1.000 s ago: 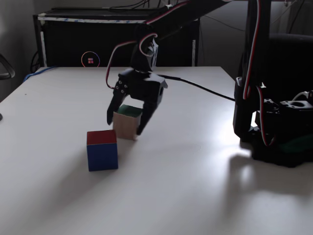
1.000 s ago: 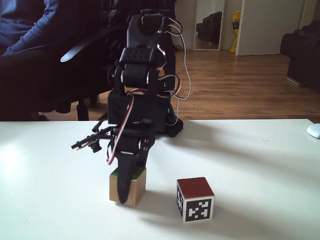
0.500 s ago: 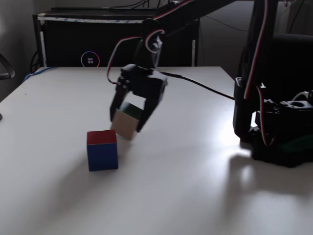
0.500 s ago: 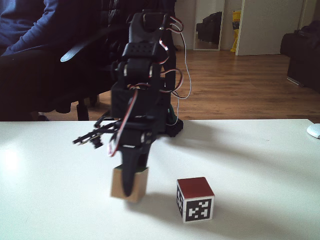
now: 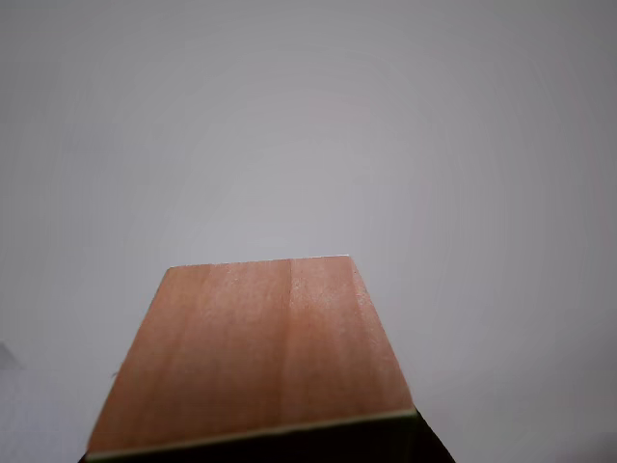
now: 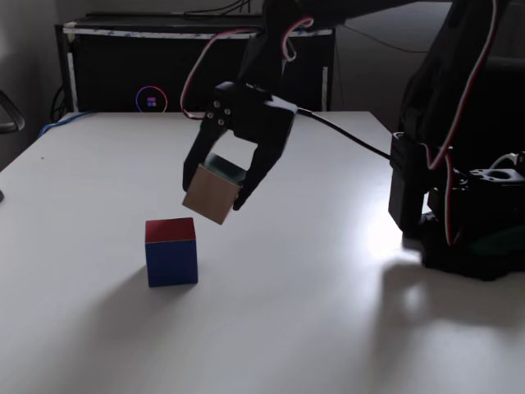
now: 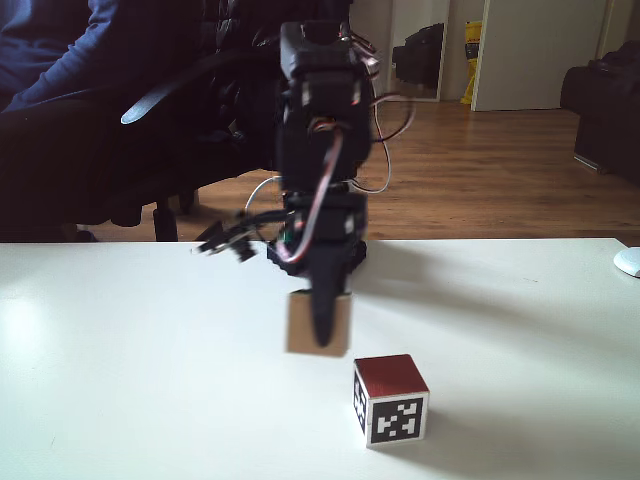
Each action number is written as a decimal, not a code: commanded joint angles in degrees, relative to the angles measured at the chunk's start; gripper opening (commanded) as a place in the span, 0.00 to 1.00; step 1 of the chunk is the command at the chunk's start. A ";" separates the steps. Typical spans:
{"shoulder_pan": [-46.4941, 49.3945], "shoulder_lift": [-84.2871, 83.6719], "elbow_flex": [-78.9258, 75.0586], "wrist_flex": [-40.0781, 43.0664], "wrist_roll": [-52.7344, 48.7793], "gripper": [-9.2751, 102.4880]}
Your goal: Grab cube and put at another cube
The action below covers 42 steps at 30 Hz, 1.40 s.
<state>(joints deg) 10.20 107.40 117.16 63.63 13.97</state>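
Claw [image 6: 215, 195] grips tilted light-brown, green-faced cube [image 6: 210, 194].

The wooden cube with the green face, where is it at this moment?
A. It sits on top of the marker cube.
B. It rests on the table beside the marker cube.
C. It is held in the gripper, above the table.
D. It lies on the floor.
C: the gripper clamps the wooden cube clear of the table, above and beside the marker cube.
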 commanded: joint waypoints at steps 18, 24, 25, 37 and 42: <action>-7.12 -4.13 -17.14 7.82 5.10 0.20; -9.23 -10.81 -22.41 9.14 6.33 0.20; -9.40 -11.60 -22.94 9.14 6.50 0.20; -8.88 -17.23 -27.77 9.32 6.77 0.20; -8.09 -18.90 -30.06 9.84 6.42 0.20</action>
<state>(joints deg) 0.88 88.24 90.88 73.04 20.65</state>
